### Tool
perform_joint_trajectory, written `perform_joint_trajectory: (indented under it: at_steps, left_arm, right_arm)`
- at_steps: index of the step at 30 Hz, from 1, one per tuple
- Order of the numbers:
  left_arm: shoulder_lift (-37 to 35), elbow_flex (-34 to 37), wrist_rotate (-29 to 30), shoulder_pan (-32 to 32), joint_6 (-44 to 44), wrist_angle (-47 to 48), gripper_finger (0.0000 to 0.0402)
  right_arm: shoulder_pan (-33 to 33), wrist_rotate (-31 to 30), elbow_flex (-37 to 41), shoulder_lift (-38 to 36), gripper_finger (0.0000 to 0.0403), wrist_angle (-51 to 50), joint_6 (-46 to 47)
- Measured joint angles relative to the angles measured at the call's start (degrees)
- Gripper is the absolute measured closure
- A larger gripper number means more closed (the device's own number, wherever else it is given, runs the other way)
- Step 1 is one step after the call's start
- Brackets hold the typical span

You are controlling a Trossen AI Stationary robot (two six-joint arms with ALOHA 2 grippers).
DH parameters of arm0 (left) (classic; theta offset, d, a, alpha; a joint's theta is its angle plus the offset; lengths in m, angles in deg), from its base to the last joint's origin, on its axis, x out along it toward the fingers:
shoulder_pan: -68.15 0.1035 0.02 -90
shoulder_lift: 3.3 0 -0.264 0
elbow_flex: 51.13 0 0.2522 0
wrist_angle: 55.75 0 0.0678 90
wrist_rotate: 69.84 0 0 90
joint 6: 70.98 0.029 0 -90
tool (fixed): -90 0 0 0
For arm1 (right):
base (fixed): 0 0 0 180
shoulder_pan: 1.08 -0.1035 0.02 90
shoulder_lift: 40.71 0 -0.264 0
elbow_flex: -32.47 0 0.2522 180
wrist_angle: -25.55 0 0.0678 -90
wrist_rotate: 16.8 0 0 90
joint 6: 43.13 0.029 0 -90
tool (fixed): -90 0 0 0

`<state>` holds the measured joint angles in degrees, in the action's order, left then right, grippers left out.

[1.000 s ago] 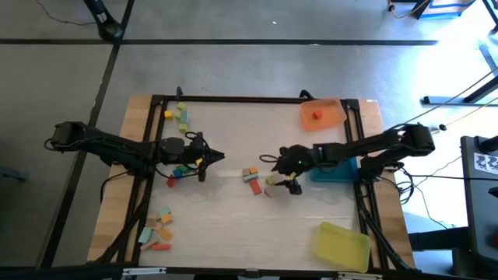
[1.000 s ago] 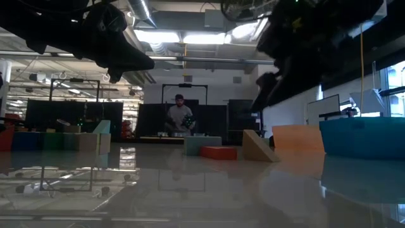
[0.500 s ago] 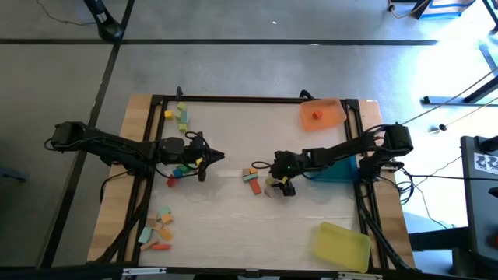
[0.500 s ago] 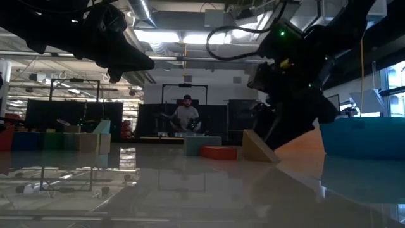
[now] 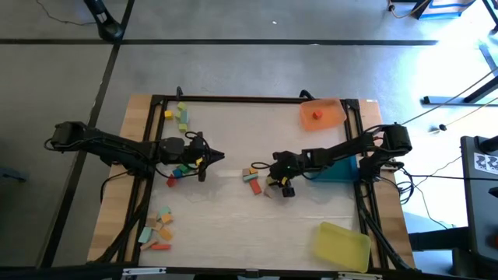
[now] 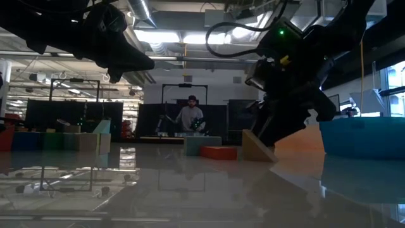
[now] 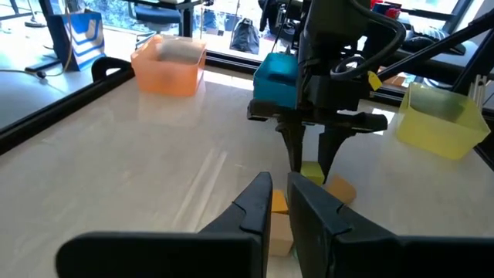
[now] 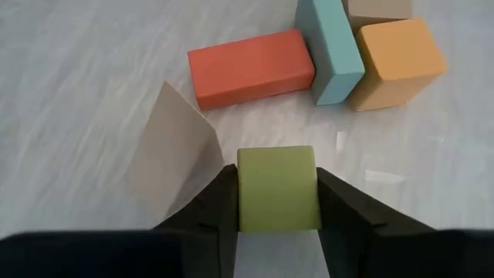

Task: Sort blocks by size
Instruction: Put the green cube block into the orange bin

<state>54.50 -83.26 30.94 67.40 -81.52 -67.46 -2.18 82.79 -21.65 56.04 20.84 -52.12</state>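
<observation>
The worktop (image 5: 233, 210) is carrying several scattered clusters of blocks. The right claw (image 5: 284, 185) is sitting low at the middle cluster, much nearer to it than the left claw (image 5: 212, 158), which is hanging pinched shut and empty beside its own pile. Between the right claw's fingers (image 8: 212, 208) a yellow-green cube (image 8: 278, 189) is sitting square, both pads touching its sides. Just beyond it are lying a tan wedge (image 8: 171, 150), a red bar (image 8: 251, 68), a teal bar (image 8: 328, 46) and an orange cube (image 8: 397, 50).

Matt painted wooden blocks (image 8: 279, 188) — glossy pale tabletop (image 8: 93, 85) — translucent plastic trays (image 7: 168, 63)
</observation>
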Motion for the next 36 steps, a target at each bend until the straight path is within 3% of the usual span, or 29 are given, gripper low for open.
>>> perform_joint_trajectory:
  at_steps: [9,18,27,36]
  left_arm:
    - [0.00,-0.02,0.00,0.02,0.02,-0.02,0.0370]
    - [0.00,-0.04,0.00,0.04,0.04,-0.07,0.0370]
    - [0.00,-0.07,0.00,0.05,0.04,-0.24,0.0370]
    - [0.00,-0.07,0.02,0.04,0.25,-0.37,0.0370]
  right_arm:
    - [0.00,-0.81,-0.78,-5.05,0.0258,-4.29,2.44]
    - [1.75,-15.69,-4.48,-19.82,0.0269,-22.78,-0.09]
    - [16.36,-18.73,-4.83,-30.75,0.0270,-33.38,-0.28]
    - [35.62,-19.10,-4.82,-30.84,0.0265,-37.02,-0.28]
